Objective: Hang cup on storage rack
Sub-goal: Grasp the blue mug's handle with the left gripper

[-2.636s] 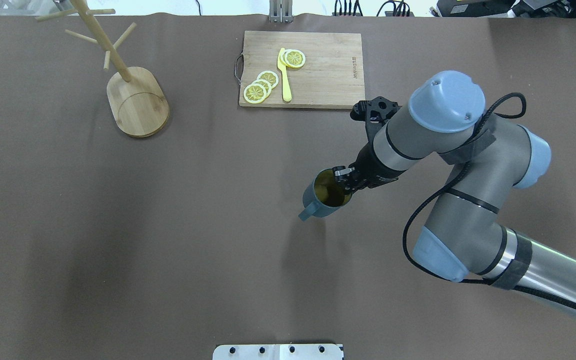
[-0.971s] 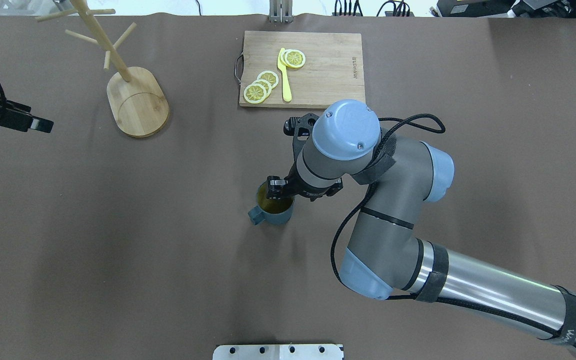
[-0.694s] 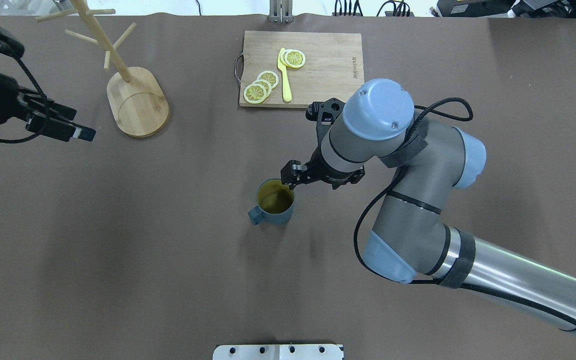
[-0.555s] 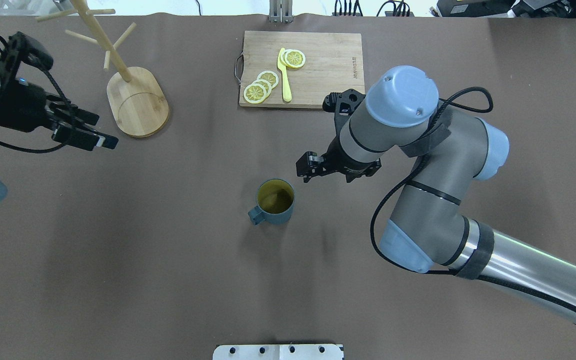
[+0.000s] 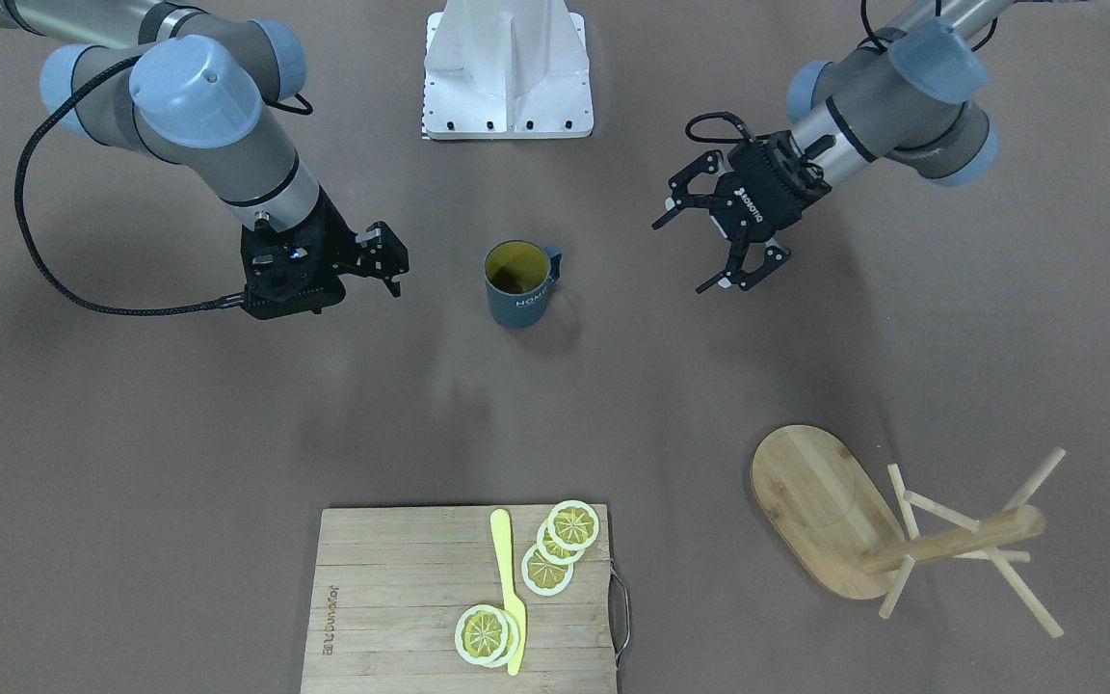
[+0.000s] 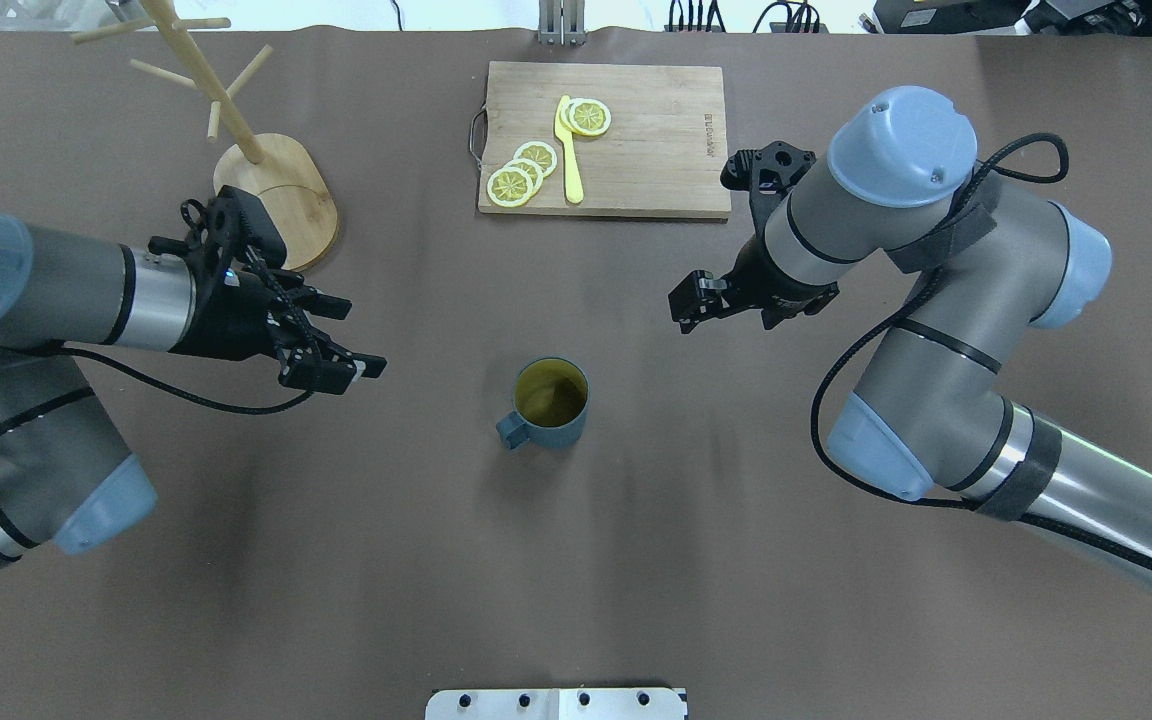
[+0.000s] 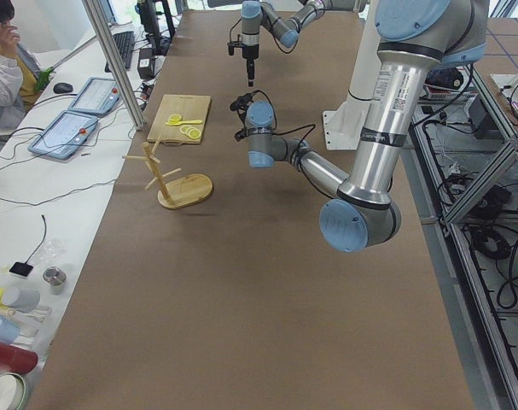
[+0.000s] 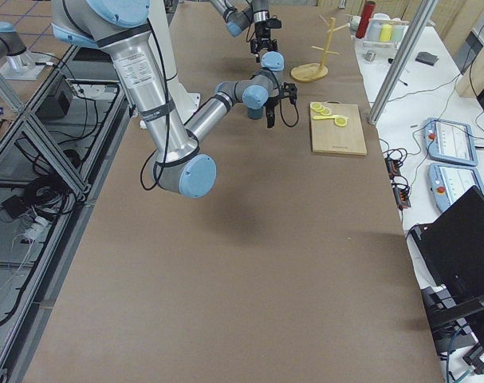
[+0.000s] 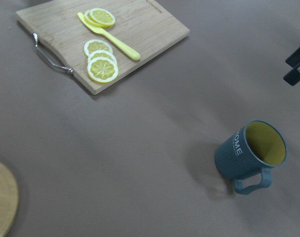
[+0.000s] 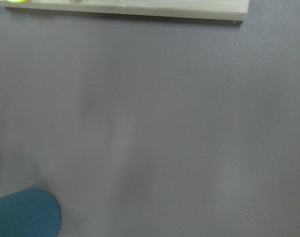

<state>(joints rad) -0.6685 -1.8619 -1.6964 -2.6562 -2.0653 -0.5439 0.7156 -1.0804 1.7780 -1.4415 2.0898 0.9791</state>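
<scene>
on the brown desk (image 6: 576,560), mid-way between the two arms, the cup (image 6: 550,405) stands upright with its mouth up, yellow-olive inside showing; its loop handle points toward the robot's side and a little to the robot's left; white "home" lettering reads on the wall in the front-facing and left wrist views; nothing touches it.

left pincer (image 6: 361,338): jaws spread wide, nothing between them; it hovers above the desk on the robot's left of the cup, fingertips aimed toward the cup, clearly apart from it.

right pincer (image 6: 684,308): jaws spread just as wide, nothing held; it hangs on the robot's right of the cup and a little farther out across the desk, apart from the rim; the left wrist view catches its two dark fingertips separated at the picture's right edge.

storage rack (image 6: 276,195): upright at the far left part of the desk, oval bamboo base flat on the surface, central post rising with thin pegs angled off it; well apart from the cup; in the overhead view the left wrist overlaps the near edge of its base; contact cannot be told.

cutting board (image 6: 636,140): lies flat at the far middle of the desk, metal handle on its left end; lemon slices (image 6: 511,185) and a yellow knife (image 6: 569,150) rest on it.
</scene>
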